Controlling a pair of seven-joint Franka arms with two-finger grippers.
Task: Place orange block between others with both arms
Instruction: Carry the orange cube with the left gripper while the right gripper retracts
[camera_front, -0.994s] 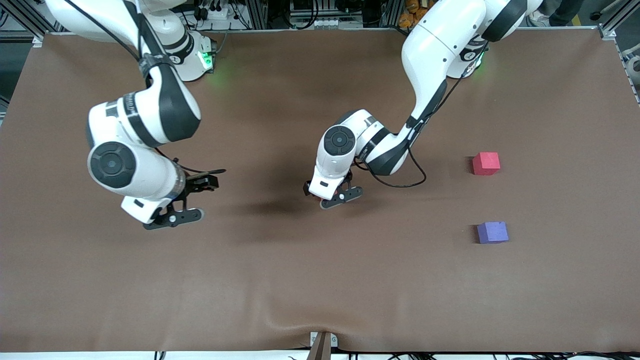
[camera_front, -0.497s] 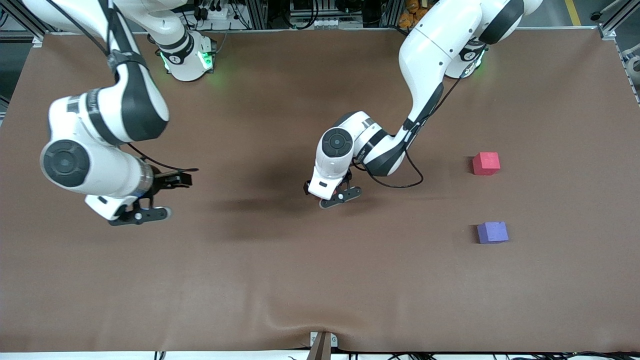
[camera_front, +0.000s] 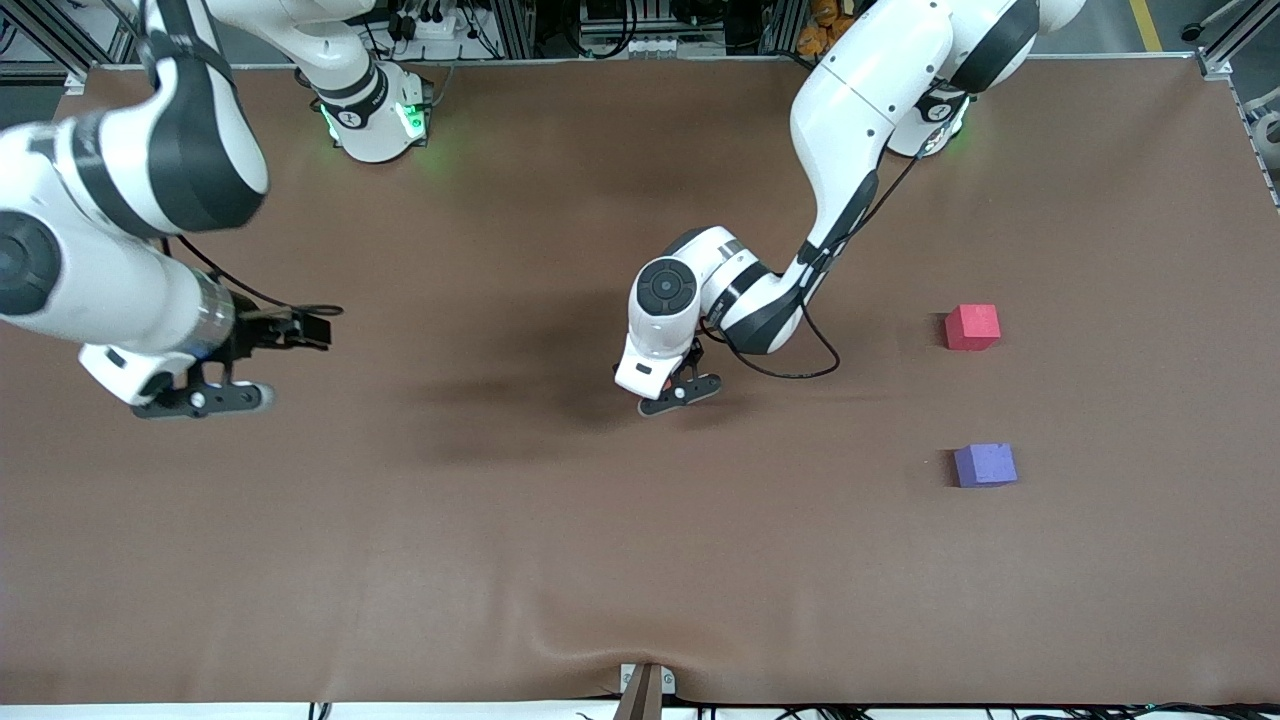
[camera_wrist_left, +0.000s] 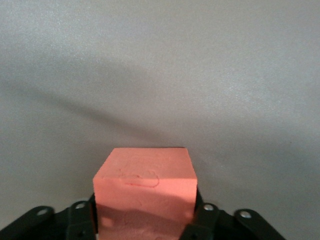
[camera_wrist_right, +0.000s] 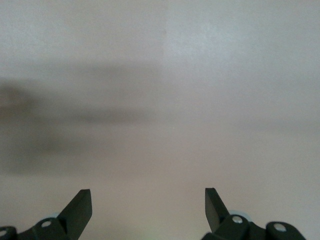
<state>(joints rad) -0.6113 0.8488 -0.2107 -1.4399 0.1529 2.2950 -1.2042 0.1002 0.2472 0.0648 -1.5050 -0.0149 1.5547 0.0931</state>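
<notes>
The left gripper (camera_wrist_left: 145, 227) is closing on the orange block (camera_wrist_left: 145, 192); lift straight, carry between pinkish-red cube (camera_front: 972, 327) and purple cube (camera_front: 985, 465). The right gripper (camera_wrist_right: 147, 207) waits open.

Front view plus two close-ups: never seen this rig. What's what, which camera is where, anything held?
The front view looks down from a high camera that faces two white robot arms, whose bases stand along the top edge. The other two pictures come from cameras on the arms' wrists.

The left gripper is low at mid-table. Its wrist view shows it closing on the orange block, which the arm hides from the front camera.

The right gripper hangs over the right arm's end of the table, fingers open and empty.

On the brown table, toward the left arm's end, lie the red cube and the purple cube. The purple one is nearer the front camera, with a gap between them.
</notes>
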